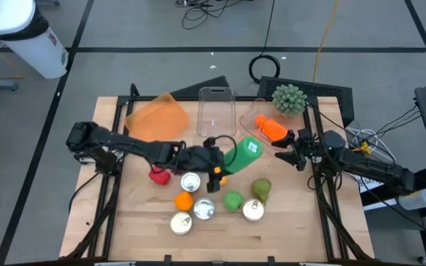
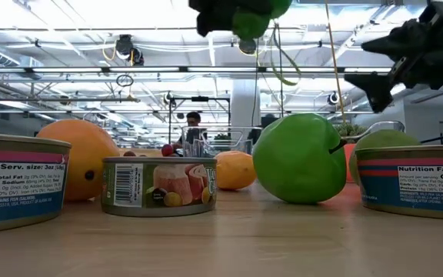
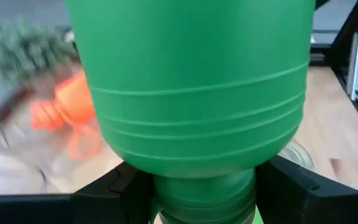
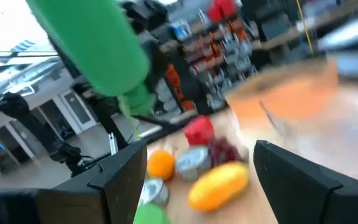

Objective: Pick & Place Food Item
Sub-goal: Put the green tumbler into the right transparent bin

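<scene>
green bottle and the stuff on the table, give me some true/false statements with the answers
1. The left gripper is shut on the green bottle. True: the left wrist view shows its fingers clamped at the bottle's neck.

2. The green bottle stands upright on the table. False: it is held up above the wood, over the food items.

3. The right gripper holds the orange bottle. False: its jaws are open and empty, beside that bottle.

4. A green apple lies among the cans near the front of the table. True.

5. The clear container is full of fruit. False: it looks empty, standing at the back beside the orange mat.
</scene>
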